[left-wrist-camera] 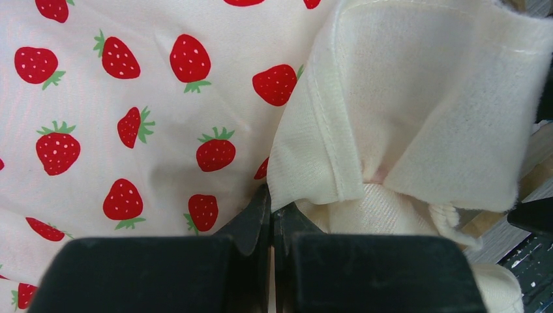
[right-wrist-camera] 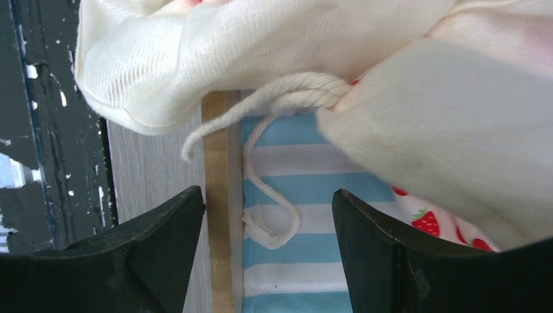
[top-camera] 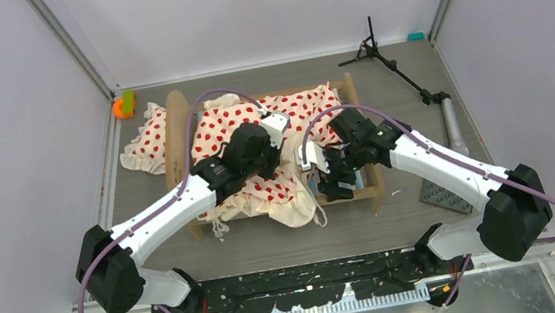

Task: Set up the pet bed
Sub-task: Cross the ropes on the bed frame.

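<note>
A studded mat is seen on the table at near right. The bed frame is set mid-table, with bedding heaped over it. At its near rail the right gripper is held wide open above the striped mattress and a loose cord. Farther in, the left gripper is closed on a cream bedding fold. A tripod is laid at far right.

- Grey bench carries the light-wood pet bed at its middle.
- Strawberry-print ruffled cushion lies against the bed's left end board.
- Black tripod stand lies far right.
- Dark studded mat lies near right.
- Small orange-green object sits in the far-left corner.
</note>
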Controlling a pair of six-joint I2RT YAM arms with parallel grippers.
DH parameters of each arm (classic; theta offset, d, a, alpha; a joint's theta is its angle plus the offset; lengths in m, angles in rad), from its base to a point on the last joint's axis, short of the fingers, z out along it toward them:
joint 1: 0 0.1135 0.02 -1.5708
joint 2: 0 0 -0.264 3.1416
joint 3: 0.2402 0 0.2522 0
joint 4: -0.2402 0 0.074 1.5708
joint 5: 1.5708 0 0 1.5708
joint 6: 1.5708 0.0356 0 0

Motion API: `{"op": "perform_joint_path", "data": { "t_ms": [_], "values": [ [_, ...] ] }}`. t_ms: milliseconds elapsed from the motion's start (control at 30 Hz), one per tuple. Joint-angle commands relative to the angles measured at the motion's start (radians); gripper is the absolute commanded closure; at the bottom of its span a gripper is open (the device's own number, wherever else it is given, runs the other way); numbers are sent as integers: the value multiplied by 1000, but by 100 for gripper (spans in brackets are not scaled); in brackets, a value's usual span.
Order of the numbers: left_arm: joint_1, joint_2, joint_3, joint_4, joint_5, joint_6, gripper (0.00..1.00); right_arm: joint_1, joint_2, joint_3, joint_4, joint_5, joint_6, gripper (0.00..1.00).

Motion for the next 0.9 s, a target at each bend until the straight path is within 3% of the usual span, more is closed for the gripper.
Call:
{"op": "perform_joint_path", "data": {
  "t_ms": [0,200,533,867],
  "values": [
    [6,-19,-3,23,-21,-4,100,4,5,-48,-49,20,7,24],
    [10,-27,-9,26,-26,-7,100,-14,-68,-91,14,-11,76,23],
    [13,-26,-7,27,-17,-11,100,-16,-47,-131,130,116,118,23],
    [15,-23,-14,34,-18,-12,100,-10,32,-100,-41,38,75,26]
  ]
}}
